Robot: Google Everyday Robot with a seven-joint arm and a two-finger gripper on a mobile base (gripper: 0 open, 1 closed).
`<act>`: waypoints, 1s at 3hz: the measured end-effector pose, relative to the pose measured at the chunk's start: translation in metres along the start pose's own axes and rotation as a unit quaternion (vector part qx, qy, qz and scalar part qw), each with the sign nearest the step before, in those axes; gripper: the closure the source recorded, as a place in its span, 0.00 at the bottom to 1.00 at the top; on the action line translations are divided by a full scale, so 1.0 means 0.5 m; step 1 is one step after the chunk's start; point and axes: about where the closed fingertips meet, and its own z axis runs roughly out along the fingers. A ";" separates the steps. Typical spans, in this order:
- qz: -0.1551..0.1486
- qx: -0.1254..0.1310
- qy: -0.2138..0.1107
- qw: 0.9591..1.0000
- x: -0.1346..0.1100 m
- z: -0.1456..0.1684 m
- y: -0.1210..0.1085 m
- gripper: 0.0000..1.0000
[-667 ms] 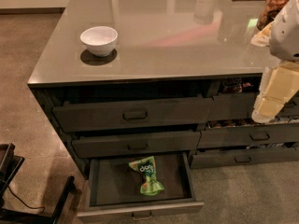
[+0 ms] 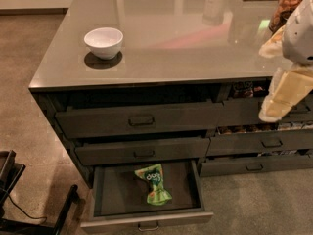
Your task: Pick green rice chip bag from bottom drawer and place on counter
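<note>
Far down-left of the right-edge gripper (image 2: 277, 103), state unclear, lies the green rice chip bag (image 2: 154, 184).

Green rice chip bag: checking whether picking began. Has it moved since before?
No. The green rice chip bag lies unmoved mid bottom drawer; the gripper hangs before the counter, far right.

The green rice chip bag (image 2: 154, 182), crinkled and with white lettering, lies flat near the middle of the open bottom drawer (image 2: 117, 192), which is dark grey with a small metal handle. The glossy grey-beige table (image 2: 171, 48) tops the cabinet above. The pincer (image 2: 279, 99) hangs at the right edge, by the table's front.
</note>
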 end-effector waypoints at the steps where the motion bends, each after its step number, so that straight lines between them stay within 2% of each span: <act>1: 0.011 0.010 -0.009 1.000 0.011 0.039 0.000 0.42; 3: 0.062 0.001 -0.050 0.997 0.038 0.298 0.024 0.89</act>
